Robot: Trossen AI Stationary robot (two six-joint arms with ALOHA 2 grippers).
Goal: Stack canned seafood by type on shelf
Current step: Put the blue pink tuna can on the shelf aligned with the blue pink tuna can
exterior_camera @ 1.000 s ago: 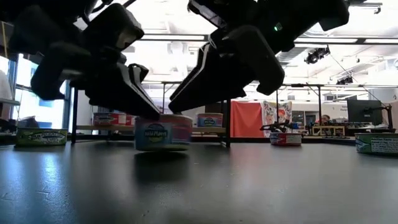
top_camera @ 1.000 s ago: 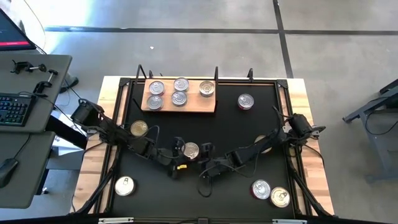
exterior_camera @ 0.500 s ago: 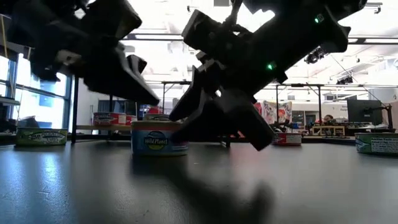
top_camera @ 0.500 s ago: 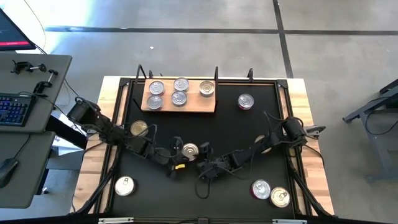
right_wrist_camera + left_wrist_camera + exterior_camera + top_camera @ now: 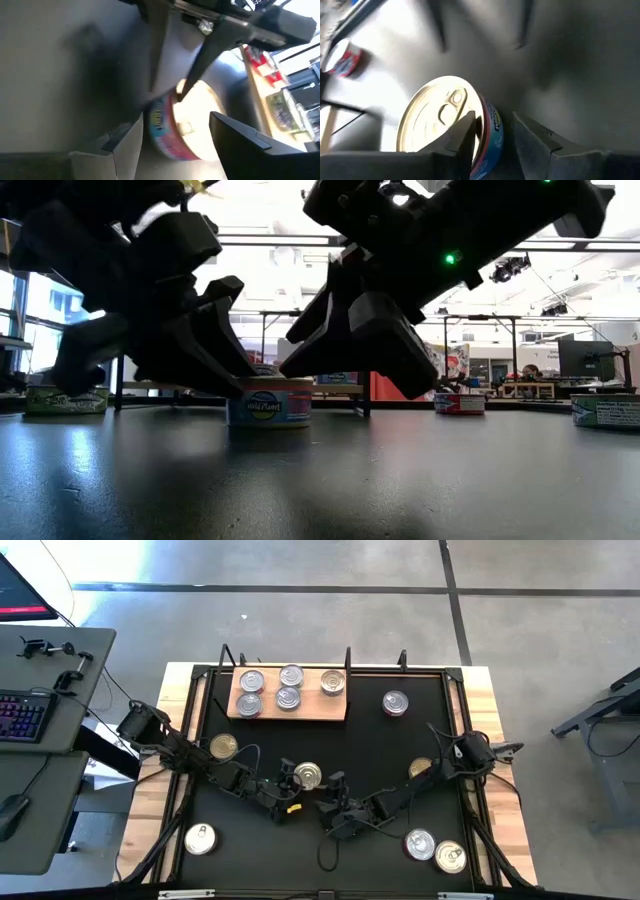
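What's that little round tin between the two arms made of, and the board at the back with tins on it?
The tin looks like metal: a shiny gold pull-tab lid, with a printed blue and red band around its side. The board looks like pale bare wood, matte and unpainted.

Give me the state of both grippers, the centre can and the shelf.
left gripper: open, fingers astride the centre can's rim
right gripper: open, centre can ahead between its fingers
centre can: upright on the black mat, lid sealed, not lifted
shelf: holds five cans, lids up
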